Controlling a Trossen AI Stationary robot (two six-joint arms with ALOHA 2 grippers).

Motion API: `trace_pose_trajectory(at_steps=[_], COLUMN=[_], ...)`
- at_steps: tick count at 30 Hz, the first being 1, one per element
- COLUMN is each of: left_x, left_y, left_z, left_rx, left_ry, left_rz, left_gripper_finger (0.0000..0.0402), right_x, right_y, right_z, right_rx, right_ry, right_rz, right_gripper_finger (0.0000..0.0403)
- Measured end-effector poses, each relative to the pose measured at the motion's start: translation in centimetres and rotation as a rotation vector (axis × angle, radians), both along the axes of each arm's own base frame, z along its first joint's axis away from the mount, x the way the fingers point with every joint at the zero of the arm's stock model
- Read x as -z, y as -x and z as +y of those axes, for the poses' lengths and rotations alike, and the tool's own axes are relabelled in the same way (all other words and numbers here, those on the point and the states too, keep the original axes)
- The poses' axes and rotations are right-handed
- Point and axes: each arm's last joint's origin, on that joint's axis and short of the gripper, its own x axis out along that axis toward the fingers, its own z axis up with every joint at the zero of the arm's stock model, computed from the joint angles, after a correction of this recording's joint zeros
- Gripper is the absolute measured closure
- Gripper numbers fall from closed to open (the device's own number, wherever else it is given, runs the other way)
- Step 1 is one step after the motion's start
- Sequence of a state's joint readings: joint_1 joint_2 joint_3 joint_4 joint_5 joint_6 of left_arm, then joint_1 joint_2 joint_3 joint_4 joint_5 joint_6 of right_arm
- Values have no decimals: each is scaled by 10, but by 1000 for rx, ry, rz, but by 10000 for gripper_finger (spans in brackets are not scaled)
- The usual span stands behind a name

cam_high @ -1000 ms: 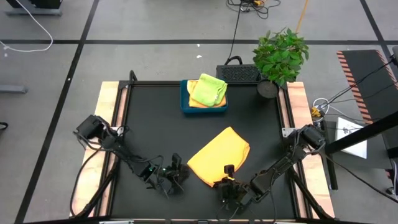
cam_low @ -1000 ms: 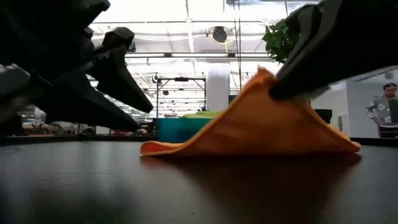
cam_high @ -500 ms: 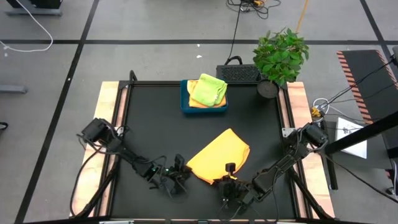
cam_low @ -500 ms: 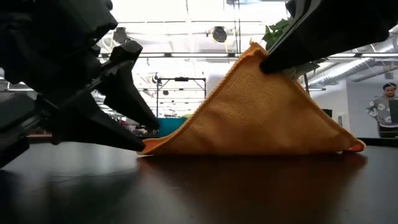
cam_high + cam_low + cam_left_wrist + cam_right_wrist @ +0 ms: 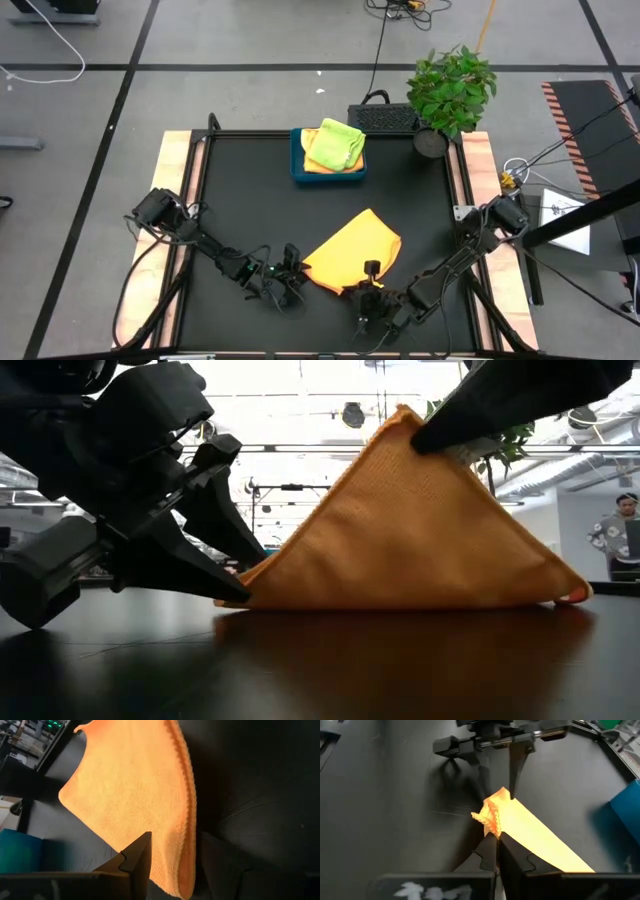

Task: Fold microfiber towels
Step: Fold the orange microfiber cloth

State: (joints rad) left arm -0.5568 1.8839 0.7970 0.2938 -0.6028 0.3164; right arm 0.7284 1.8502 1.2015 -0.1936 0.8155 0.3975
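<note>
My right tool (image 5: 368, 296) pinches the orange towel (image 5: 352, 250) by one corner, lifted off the table (image 5: 240, 190). My left tool (image 5: 290, 281) is spread open at a neighbouring corner, one finger (image 5: 136, 857) touching the cloth.

Counted: three microfiber towels, namely one orange towel (image 5: 352, 250) on the counter (image 5: 250, 210), one lime green towel (image 5: 335, 144) and one orange (image 5: 310, 163) in one blue tray (image 5: 298, 172). One potted plant (image 5: 450, 90).
</note>
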Motion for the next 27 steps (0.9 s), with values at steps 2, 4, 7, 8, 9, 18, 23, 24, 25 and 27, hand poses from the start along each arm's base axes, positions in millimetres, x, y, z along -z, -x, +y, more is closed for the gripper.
trace_pose_trajectory(at_steps=[2, 4, 7, 8, 9, 18, 23, 24, 25, 27], left_x=[0, 1, 2, 2, 3, 6, 6, 6, 7, 5], left_y=[0, 1, 1, 1, 1, -2, -2, -2, -2, 0], left_z=[0, 0, 3, 4, 5, 17, 17, 17, 17, 16], left_rx=[-3, -5, -32, -44, -57, -121, -118, -120, -121, -122], left_ry=[2, 3, 15, 24, 33, 58, 51, 50, 50, 39], left_rz=[3, 6, 14, 18, 22, 57, 56, 56, 57, 61], left_gripper_finger=[238, 238, 238, 238, 238, 243, 300, 318, 339, 382], right_x=[-2, -3, -5, -5, -5, -5, -5, -5, -5, -5], right_y=[0, 1, 1, 1, 1, 1, 1, 1, 1, 1], right_z=[-1, -1, -2, -2, -2, -2, -2, -2, -2, -2], right_rx=[20, 29, 31, 32, 33, 35, 35, 35, 35, 34], right_ry=[-1, -8, -14, -14, -16, -19, -19, -19, -19, -20], right_rz=[-16, -23, -28, -29, -29, -30, -30, -30, -30, -29], right_gripper_finger=[403, 403, 403, 403, 403, 403, 403, 403, 403, 403])
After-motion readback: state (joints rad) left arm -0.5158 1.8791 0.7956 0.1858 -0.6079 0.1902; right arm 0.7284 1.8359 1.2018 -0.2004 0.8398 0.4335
